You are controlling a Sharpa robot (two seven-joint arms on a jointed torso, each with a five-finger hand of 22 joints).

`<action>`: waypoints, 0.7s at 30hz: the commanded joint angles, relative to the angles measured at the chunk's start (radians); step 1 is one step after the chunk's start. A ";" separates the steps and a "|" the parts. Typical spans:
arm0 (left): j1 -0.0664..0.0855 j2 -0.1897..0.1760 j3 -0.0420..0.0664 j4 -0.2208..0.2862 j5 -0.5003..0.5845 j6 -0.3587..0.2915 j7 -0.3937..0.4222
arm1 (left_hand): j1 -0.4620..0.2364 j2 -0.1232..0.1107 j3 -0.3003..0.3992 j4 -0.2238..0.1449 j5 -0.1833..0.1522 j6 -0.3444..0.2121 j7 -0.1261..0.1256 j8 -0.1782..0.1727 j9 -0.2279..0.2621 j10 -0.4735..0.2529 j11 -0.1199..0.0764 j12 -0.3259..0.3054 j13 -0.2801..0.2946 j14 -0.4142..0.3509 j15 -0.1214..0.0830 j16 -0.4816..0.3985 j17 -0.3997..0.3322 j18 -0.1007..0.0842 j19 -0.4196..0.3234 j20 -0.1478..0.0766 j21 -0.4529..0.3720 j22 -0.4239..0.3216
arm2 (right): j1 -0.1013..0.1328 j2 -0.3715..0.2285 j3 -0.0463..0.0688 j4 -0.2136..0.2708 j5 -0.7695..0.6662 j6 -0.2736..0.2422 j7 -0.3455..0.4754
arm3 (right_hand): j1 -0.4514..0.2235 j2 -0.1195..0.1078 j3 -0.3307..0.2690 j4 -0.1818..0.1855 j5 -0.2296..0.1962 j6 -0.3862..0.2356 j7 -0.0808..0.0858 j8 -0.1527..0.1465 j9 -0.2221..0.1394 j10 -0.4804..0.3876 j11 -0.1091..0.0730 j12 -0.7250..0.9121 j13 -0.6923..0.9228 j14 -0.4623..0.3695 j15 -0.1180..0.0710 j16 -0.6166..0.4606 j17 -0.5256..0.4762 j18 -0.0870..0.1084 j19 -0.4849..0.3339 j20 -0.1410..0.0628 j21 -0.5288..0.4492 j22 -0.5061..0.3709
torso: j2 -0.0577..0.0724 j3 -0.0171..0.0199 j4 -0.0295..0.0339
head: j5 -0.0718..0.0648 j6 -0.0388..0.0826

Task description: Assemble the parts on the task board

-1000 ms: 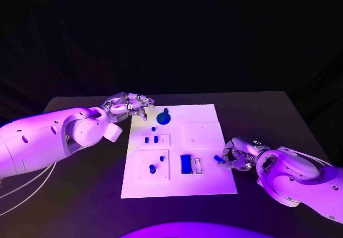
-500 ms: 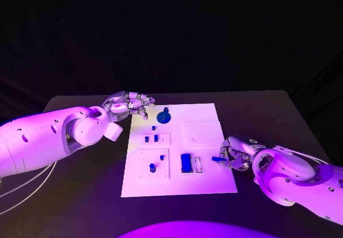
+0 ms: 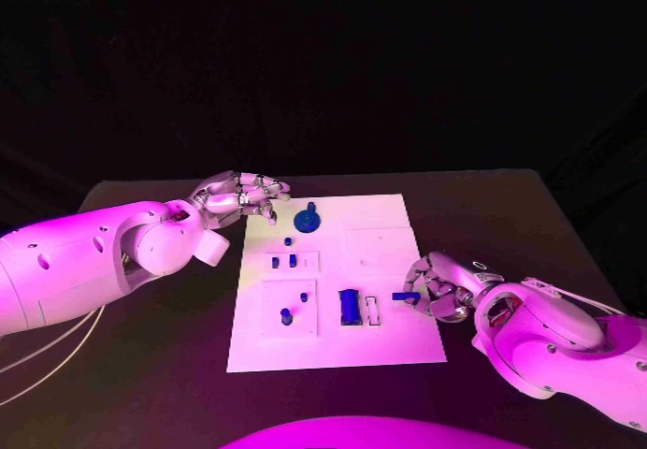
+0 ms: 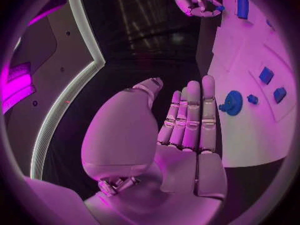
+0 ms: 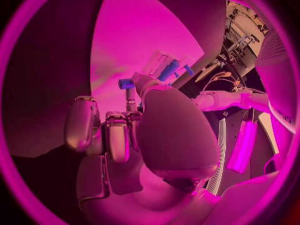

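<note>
The white task board (image 3: 384, 253) lies mid-table. My right hand (image 3: 441, 285) hangs over its right edge and pinches a small blue part (image 3: 405, 297), seen in the right wrist view as a blue part (image 5: 127, 83) at the fingertips of that hand (image 5: 125, 130). A blue block (image 3: 350, 307) stands in the board just left of it. A round blue gear (image 3: 309, 222) sits near the far edge, with small blue pieces (image 3: 284, 262) and a peg (image 3: 286, 316) in the left plates. My left hand (image 3: 250, 198) hovers at the far left corner, holding nothing, fingers partly curled.
Bare black table (image 3: 149, 374) surrounds the board on every side. The left wrist view shows the gear (image 4: 233, 102) on the board (image 4: 250, 140) beside the fingertips, and the right hand (image 4: 197, 0) far off.
My right hand has edged slightly inward over the board's right edge with the blue part in its pinch. The left hand has stayed where it was.
</note>
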 commanded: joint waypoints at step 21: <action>0.000 0.001 0.001 0.005 0.004 0.004 0.016 | 0.000 0.010 -0.001 0.007 0.000 -0.004 -0.002 0.006 0.001 0.004 0.000 0.007 0.001 -0.005 -0.004 0.005 0.001 0.014 0.005 0.002 -0.007 -0.001 | -0.041 0.087 -0.002 -0.024 0.252 -0.036 0.016 | -0.218 -0.012 -0.020 0.047 -0.053 0.008 0.003 0.011 0.032 0.080 0.002 0.006 0.229 0.097 -0.001 -0.002 0.231 -0.008 0.025 -0.001 -0.033 0.119 | 0.001 0.0004 0.0009 | -0.004 -0.005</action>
